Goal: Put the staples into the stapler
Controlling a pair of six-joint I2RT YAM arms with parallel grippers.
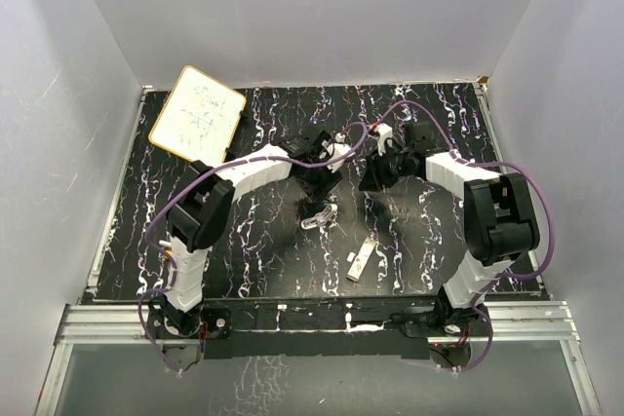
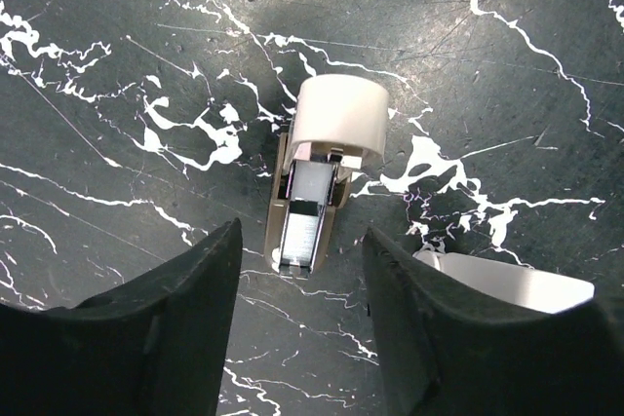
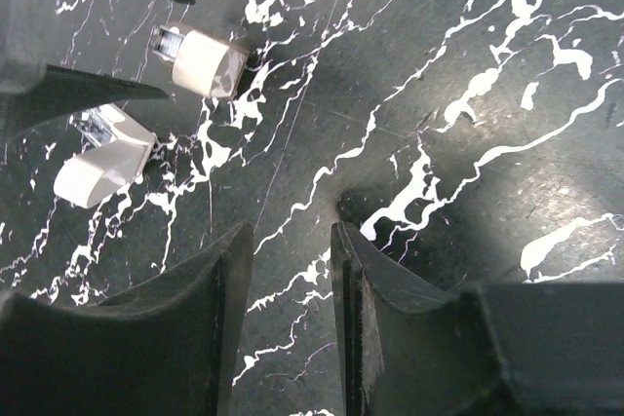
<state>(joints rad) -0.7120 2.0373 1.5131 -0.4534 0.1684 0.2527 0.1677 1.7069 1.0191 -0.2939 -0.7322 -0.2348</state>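
Left claw (image 2: 304, 233) hangs open and empty over the opened stapler (image 2: 339, 116) lying on the bench (image 2: 117, 65); the staples (image 2: 305, 241) appear seated in its channel. Loading looks done; next, press the stapler shut. Right claw (image 3: 291, 241), slightly parted, holds nothing.

the stapler (image 2: 336, 119) lies beside another whitish object, with the left claw (image 2: 302, 328) hanging right above it.

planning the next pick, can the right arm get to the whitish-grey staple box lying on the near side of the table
Probably yes: the small whitish-grey rectangular staple box lies right beside another object on the black marbled table, with nothing over it, and the right gripper is open and empty.
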